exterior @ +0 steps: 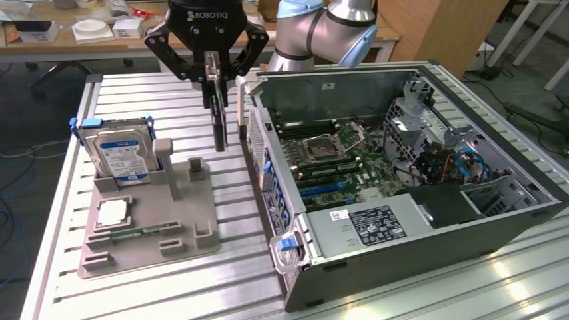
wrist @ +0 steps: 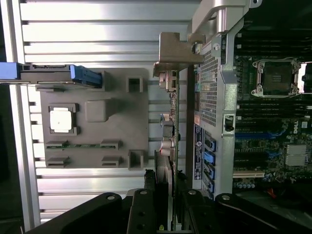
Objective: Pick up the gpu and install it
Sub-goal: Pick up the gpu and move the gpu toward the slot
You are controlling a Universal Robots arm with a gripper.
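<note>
The gpu (exterior: 218, 117), a thin dark card, hangs on edge in the air between the grey parts tray (exterior: 191, 220) and the open computer case (exterior: 498, 113). My gripper (exterior: 212, 75) is shut on its upper edge, one black finger on each flat side. The card's lower end hangs above the slotted table, close to the case's rear wall. In the wrist view the gpu (wrist: 168, 146) runs edge-on away from my gripper (wrist: 165, 207), its metal bracket (wrist: 173, 51) at the far end. The motherboard (exterior: 338, 160) lies exposed inside the case.
On the tray stand a hard drive (exterior: 120, 153) with a blue-white label, a processor chip (exterior: 113, 212) and a green memory stick (exterior: 142, 233). The tray's upright posts (exterior: 164, 163) rise near the card. A cluttered desk (exterior: 89, 33) stands behind the table.
</note>
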